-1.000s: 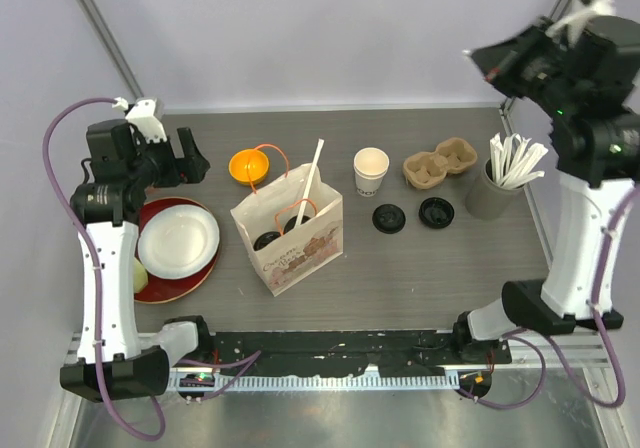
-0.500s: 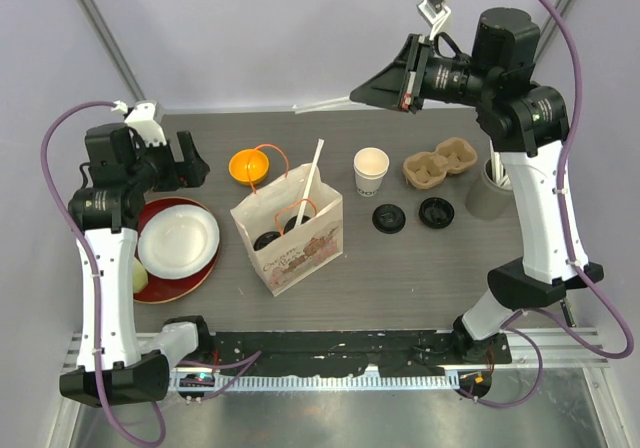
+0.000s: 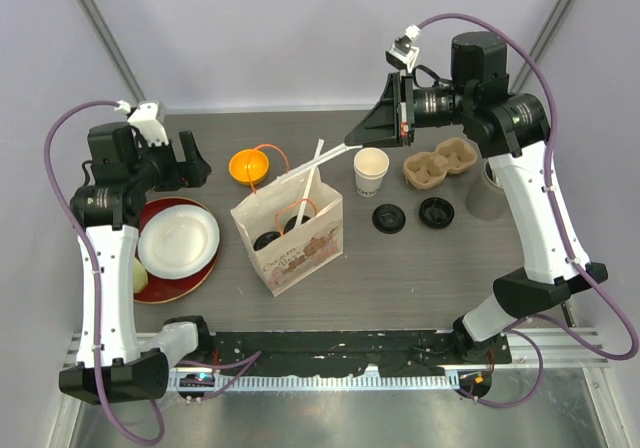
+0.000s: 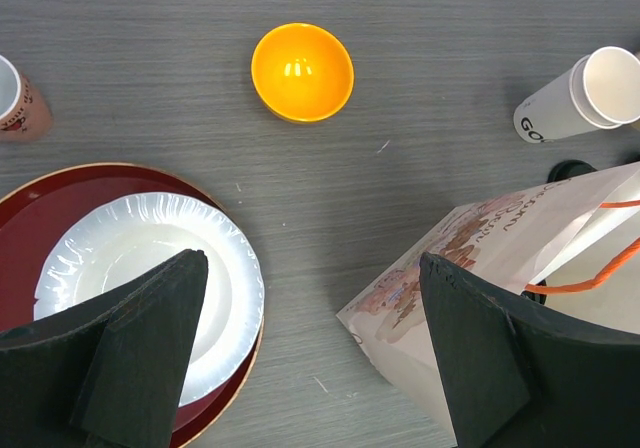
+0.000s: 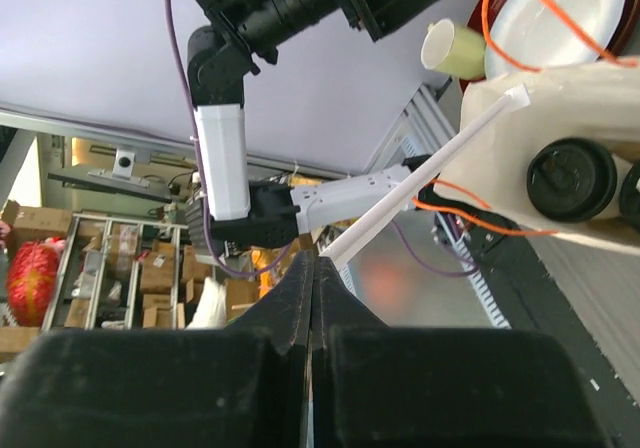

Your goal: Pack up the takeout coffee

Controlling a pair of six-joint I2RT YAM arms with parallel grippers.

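Pinching straw (image 5: 421,176) over bag (image 3: 300,240), R fingers (image 5: 288,303)

Bare desk (image 3: 440,268) along near edge and near right corner, paper bag (image 3: 295,243) blocking the middle, straws (image 3: 316,163) over its mouth perhaps narrowing entry, open cup (image 3: 371,170), lids (image 3: 389,218), carrier (image 3: 440,163) crowding far right, red plate (image 3: 185,280) at left edge.

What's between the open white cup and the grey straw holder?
A brown cardboard cup carrier, just right of the cup; the top view shows it.
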